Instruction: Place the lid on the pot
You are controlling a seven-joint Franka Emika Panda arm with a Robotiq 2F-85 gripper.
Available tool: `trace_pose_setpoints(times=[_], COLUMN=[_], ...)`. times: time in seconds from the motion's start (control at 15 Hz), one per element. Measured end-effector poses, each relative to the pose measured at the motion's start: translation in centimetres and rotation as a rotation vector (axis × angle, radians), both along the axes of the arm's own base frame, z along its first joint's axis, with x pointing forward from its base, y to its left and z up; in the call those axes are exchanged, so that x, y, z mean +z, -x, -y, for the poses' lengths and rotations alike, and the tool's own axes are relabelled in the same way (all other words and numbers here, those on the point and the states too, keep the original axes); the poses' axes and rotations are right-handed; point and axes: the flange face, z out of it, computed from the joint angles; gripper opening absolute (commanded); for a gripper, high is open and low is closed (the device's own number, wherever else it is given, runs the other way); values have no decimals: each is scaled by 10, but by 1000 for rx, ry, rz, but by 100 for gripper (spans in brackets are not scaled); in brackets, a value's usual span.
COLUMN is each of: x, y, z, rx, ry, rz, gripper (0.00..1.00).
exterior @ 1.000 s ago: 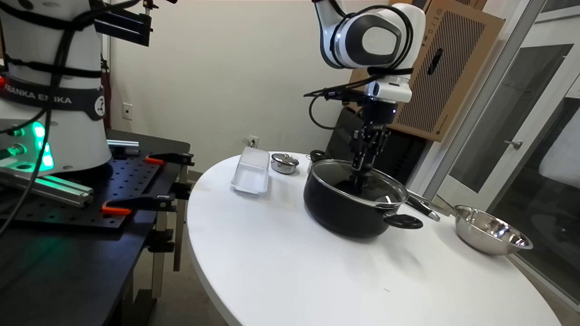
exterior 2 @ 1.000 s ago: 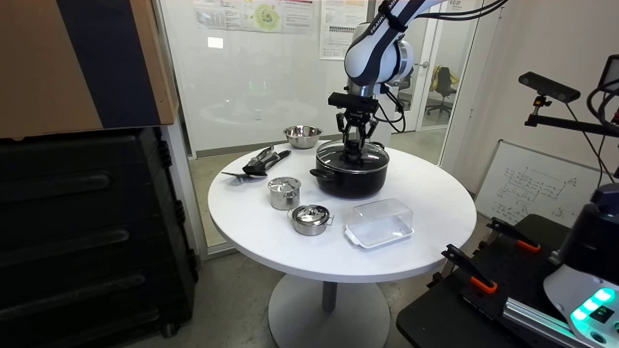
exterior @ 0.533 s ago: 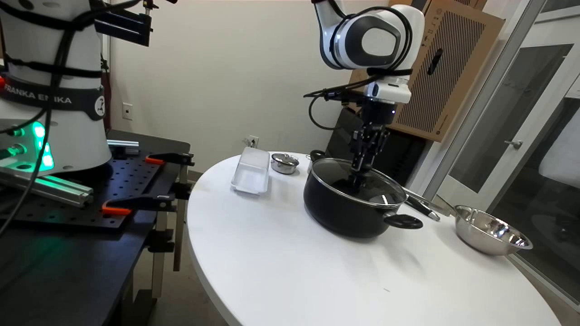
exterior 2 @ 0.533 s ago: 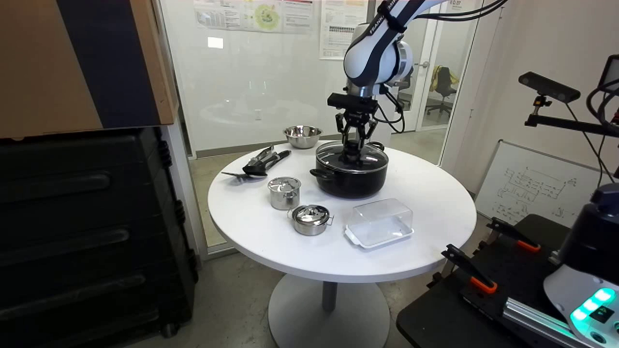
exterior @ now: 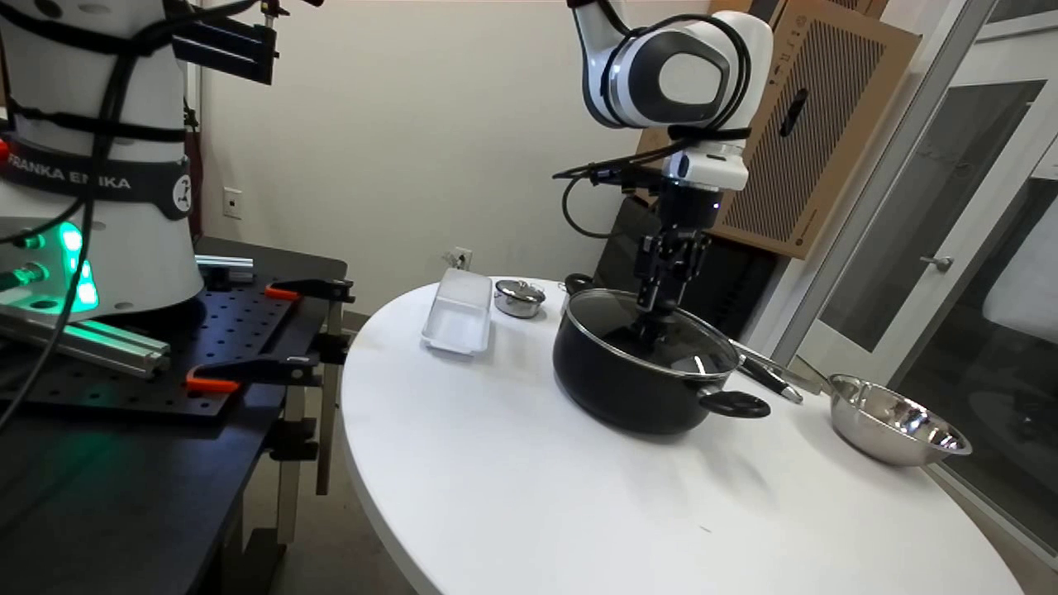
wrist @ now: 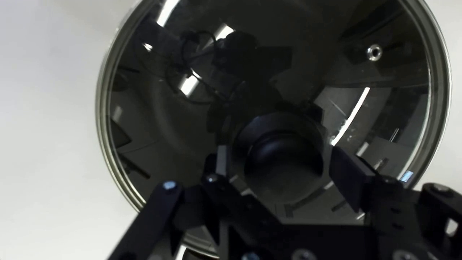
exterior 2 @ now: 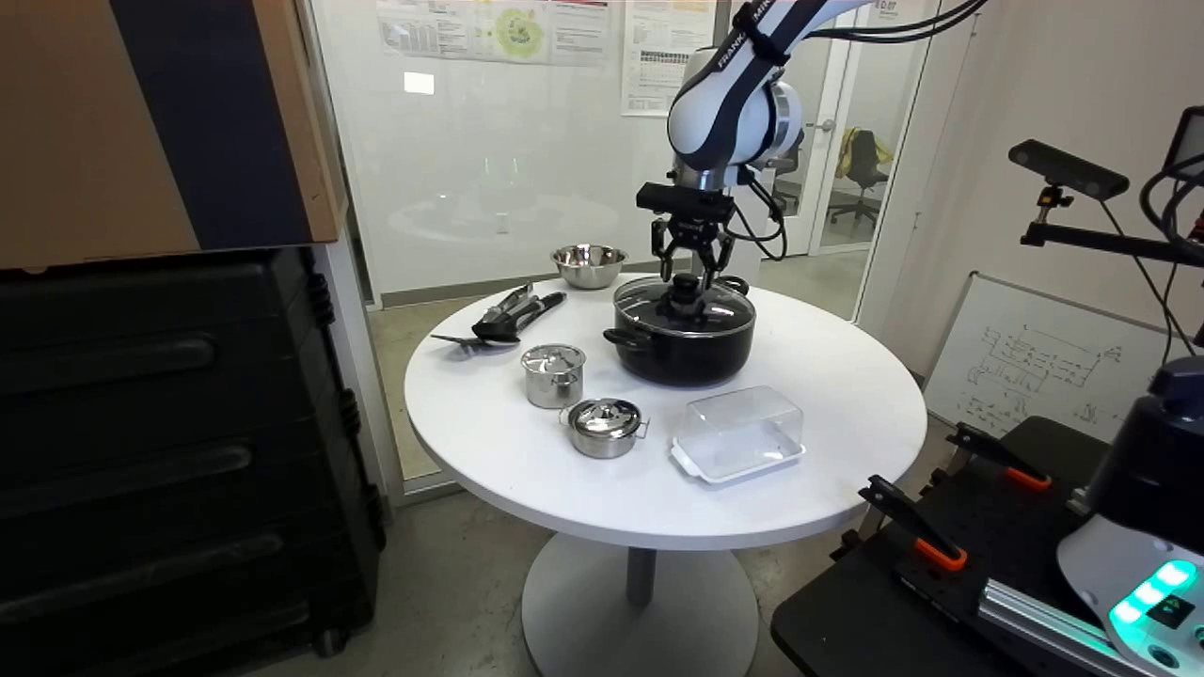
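Round, clear glass lid (wrist: 281, 72) with a thin, shiny metal rim (wrist: 103, 104), resting on a deep black pot (exterior: 628, 384) on a smooth white table (exterior: 529, 496). A polished steel bowl (exterior: 880, 430) stands apart. The black pincer (wrist: 283, 167) has its fingers (wrist: 348, 177) spread either side of the lid's rounded black knob (wrist: 285, 162), gaps showing between.

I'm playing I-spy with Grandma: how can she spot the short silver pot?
On the round white table, find the big black pot. In an exterior view, the short silver pot stands front-left of it, between the tall silver pot and the clear box. It's low and squat; its silver neighbour is taller, the box see-through.
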Motion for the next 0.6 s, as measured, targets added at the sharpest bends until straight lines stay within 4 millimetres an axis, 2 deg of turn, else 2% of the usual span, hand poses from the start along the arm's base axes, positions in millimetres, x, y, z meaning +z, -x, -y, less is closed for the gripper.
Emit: trace_pose_setpoints(times=[0.33, 0.6], x=[8, 42], y=[-1, 2], z=[3, 18], rx=[-11, -8], ry=[-8, -61], rz=[13, 63], gripper=[100, 100])
